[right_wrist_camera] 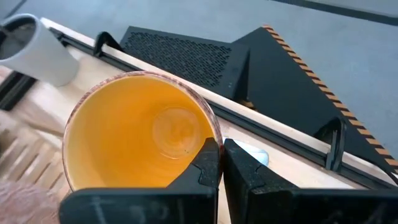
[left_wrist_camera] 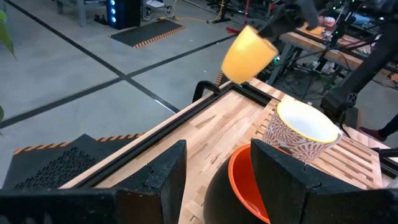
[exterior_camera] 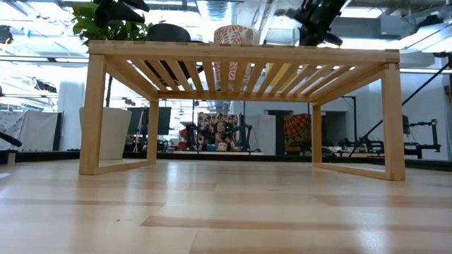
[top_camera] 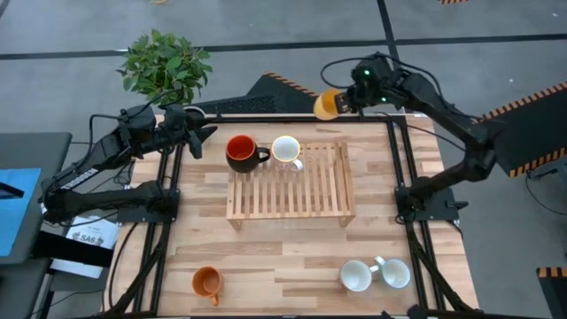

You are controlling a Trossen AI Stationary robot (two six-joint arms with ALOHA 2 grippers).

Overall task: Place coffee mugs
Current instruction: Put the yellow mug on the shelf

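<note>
Pale wood runs right under my low camera, and nearest me at five o'clock sit two white mugs (top_camera: 356, 276) side by side, with the darker orange mug (top_camera: 206, 283) off at seven, all waiting their turn. Mid-table stands the slatted wooden rack (top_camera: 291, 186), and on its far edge I've got the red mug (top_camera: 241, 151) and a patterned white mug (top_camera: 286, 149) parked touching, so I take that as the drop row. At ten o'clock my left gripper (top_camera: 197, 139) hovers just beside the red mug, fingers partly open, holding nothing. Farthest out at one o'clock, my right gripper (top_camera: 347, 99) pinches the yellow-orange mug (top_camera: 327, 105) by its rim, hanging it off the table's far edge, tilted, likely inbound for the rack.
</note>
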